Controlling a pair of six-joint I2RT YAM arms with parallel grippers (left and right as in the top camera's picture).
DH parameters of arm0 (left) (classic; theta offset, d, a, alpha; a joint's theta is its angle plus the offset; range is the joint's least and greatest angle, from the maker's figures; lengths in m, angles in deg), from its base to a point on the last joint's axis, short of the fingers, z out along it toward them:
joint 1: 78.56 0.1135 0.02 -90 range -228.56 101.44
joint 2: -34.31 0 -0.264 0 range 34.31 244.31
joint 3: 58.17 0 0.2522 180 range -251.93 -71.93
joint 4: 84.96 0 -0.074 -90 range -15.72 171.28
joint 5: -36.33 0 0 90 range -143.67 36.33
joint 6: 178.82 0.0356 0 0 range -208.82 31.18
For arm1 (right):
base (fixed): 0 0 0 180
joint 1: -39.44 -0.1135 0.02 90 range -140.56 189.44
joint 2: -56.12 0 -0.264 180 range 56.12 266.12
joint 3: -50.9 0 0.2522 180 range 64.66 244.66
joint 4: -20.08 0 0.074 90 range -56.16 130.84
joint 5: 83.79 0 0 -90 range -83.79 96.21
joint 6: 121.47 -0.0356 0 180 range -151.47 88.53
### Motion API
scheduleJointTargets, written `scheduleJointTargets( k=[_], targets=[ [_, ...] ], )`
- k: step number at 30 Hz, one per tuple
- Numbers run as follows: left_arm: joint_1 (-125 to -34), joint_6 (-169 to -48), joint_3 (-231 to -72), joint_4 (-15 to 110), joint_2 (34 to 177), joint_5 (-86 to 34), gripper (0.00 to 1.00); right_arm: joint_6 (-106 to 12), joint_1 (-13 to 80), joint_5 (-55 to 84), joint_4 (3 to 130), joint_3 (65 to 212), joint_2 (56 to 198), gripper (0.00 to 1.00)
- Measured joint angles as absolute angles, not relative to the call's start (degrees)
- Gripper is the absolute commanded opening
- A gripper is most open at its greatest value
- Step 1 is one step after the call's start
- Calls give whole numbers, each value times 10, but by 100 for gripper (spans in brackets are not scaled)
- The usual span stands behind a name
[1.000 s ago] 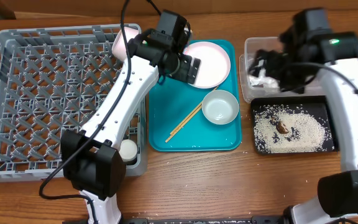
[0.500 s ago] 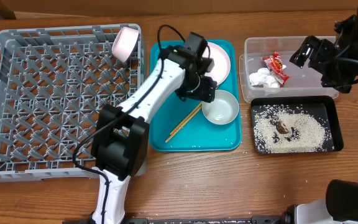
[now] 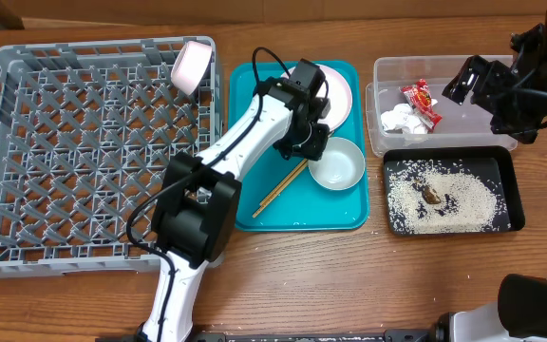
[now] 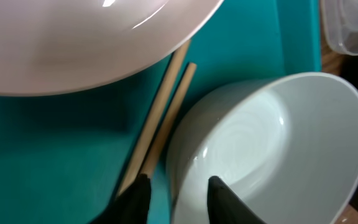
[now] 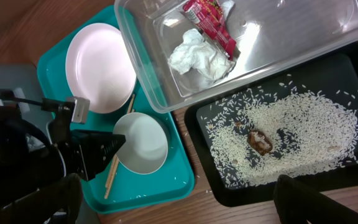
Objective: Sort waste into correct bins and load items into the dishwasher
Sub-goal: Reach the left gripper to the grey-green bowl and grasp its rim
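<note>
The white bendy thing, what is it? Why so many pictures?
That is a robot arm; there are two. One picture looks down from above the table; the others come from a small camera on each wrist. On the table: a grey dish rack with a pink bowl, a teal tray with a pink plate, a whitish bowl and chopsticks, a clear tub with a wrapper and tissue, and a black tray of rice. The left gripper has a finger on each side of the whitish bowl's rim; I can't tell if it pinches yet. The right gripper is open and empty.
</note>
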State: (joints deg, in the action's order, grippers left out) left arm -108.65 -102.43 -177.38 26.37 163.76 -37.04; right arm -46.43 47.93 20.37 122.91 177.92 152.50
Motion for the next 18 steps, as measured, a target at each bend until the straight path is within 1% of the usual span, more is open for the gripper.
scheduleJointTargets(
  k=[3,5,11,18],
  targets=[
    [-1086,-1028,-1774,266,1642,-372,13,-464,479,204,1229,1779,1525,100],
    [-1086,-1029,-1774,267,1643,-372,4,-464,479,204,1229,1779,1525,100],
    [-1086,-1035,-1774,259,1643,-374,4,-464,479,203,1229,1779,1525,100],
    [-1085,-1033,-1808,183,1643,-380,4,-464,479,204,1230,1779,1525,100]
  ],
)
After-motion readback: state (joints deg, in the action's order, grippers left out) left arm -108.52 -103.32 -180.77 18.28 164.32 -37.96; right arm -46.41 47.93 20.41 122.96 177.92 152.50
